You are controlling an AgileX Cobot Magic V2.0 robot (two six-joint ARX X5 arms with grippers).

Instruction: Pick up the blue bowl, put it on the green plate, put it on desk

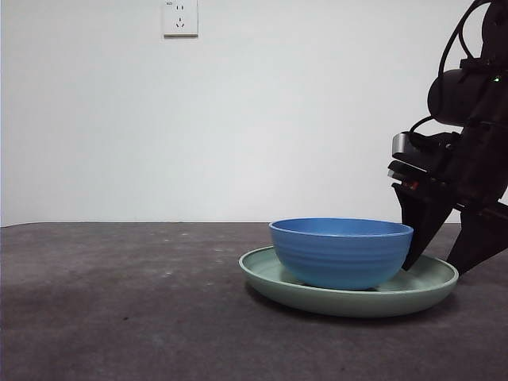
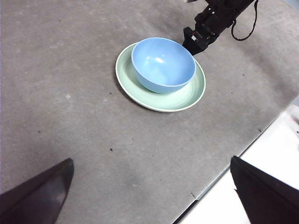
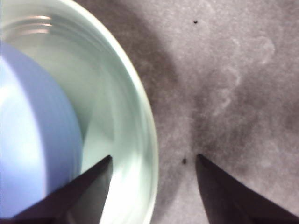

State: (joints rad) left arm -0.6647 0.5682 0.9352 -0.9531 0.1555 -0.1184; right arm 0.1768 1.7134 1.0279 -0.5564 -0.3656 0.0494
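Deep medium-blue round bowl [image 1: 341, 252] sits in pale mint-green shallow plate [image 1: 429, 287]; right pincer [image 1: 444, 258], jaws apart, straddles plate rim at bowl's 3 o'clock.

Even bright light, soft shadows, right wrist close-up seemingly blurred

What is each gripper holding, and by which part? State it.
Nothing is held. The right gripper has its jaws open astride the green plate's rim, not closed on it. The blue bowl sits in the plate untouched. The left gripper is open, well away.
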